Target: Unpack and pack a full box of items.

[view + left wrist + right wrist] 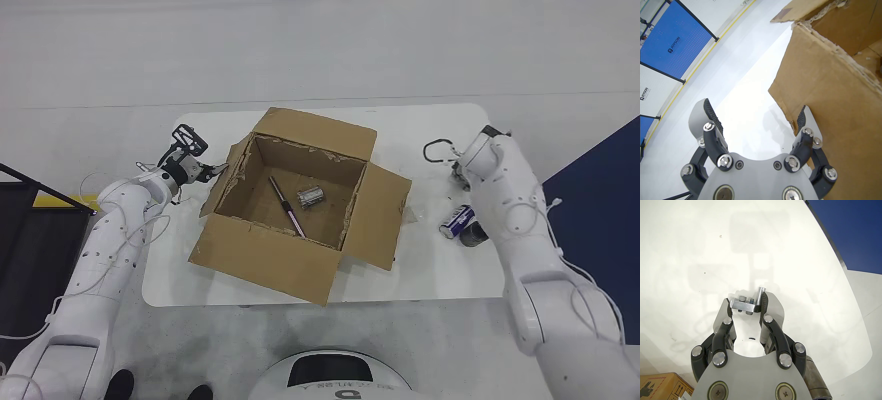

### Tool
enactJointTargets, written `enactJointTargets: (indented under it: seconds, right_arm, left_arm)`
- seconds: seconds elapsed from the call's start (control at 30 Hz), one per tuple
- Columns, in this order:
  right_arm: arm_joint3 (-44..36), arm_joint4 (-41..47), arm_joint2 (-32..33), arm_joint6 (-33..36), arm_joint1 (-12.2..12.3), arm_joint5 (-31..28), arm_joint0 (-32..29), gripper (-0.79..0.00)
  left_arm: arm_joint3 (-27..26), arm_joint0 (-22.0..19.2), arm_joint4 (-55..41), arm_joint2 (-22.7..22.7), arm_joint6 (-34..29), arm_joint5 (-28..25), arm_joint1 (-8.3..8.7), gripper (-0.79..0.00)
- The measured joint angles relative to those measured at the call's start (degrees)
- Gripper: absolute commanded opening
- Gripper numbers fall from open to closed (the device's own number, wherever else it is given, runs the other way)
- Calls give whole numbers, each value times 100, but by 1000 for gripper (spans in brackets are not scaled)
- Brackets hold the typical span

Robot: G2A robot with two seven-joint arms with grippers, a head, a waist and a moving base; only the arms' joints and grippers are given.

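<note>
An open cardboard box (300,200) stands mid-table with its flaps spread. Inside it lie a thin pen-like stick (285,205) and a small metal cylinder (312,196). My left gripper (755,113) is open beside the box's left wall (829,94), with one fingertip (803,115) touching the torn corner edge and nothing between the fingers. In the top view the left gripper (203,160) sits by the left flap. My right gripper (746,306) is shut on a small metal bracket (742,307) with bolts and a pin, low over the white table (772,247) right of the box (457,172).
A black loop (435,150) on my right wrist juts out over the table's back right. A blue-and-white can (458,220) and a dark cylinder (473,235) lie near the right arm. A metal cylinder (814,376) and a printed cardboard corner (664,383) lie close behind the right gripper.
</note>
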Motion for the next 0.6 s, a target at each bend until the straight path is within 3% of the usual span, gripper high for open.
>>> enactJointTargets:
  seconds: [0.27, 0.47, 0.6]
  right_arm:
    - [-943, 333, 428, -158, 115, -438, -496, -785]
    - [-2596, 673, 1072, -89, 284, -945, -1428, -785]
    - [-3977, 1418, 1708, -51, 376, -1774, -2294, -785]
  left_arm:
    - [0, 0, 0, 0, 0, 0, 0, 0]
    - [0, 0, 0, 0, 0, 0, 0, 0]
    - [0, 0, 0, 0, 0, 0, 0, 0]
